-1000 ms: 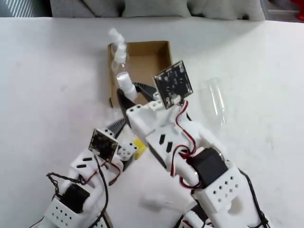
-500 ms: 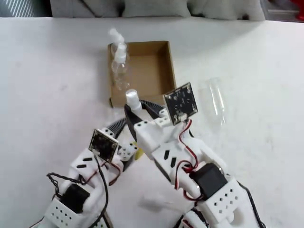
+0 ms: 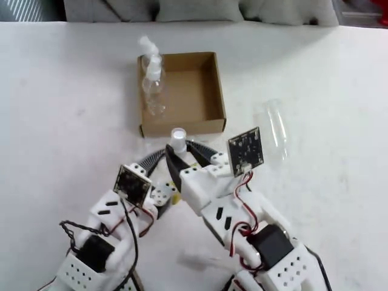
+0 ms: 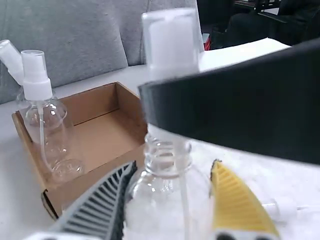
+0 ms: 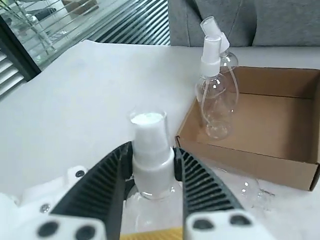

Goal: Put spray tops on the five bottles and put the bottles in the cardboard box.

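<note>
- Grip check: right claw [image 5: 152, 154] is clamping the spray top [image 5: 149, 135], ribbed fingers pinching its collar from both sides.
- Left claw [image 4: 175, 172] is gripping the bottle [image 4: 165, 200] low on the body, grey finger on one side and yellow finger on the other.
- The bottle is standing upright, long axis vertical, with the top pointing straight up between the right claw's fingers [image 3: 180, 148].
- Neck threads are showing just under the right claw's finger in the left wrist view, so I'm reading the top as not fully seated yet.
- The held bottle is sitting near the middle of the table [image 3: 60, 91], just outside the near wall of the cardboard box [image 3: 182, 128].
- Key relation: the box is lying directly beyond the bottle, away from both arms, and the right claw is sitting nearer to it than the left claw [image 3: 165, 177].
- Two capped bottles [image 5: 214, 95] are occupying the box's left wall, leaving the right side of the floor free.
- A bare bottle [image 3: 273, 130] is lying on its side toward the table's right edge, just off the box's near right corner and close to the right arm.
</note>
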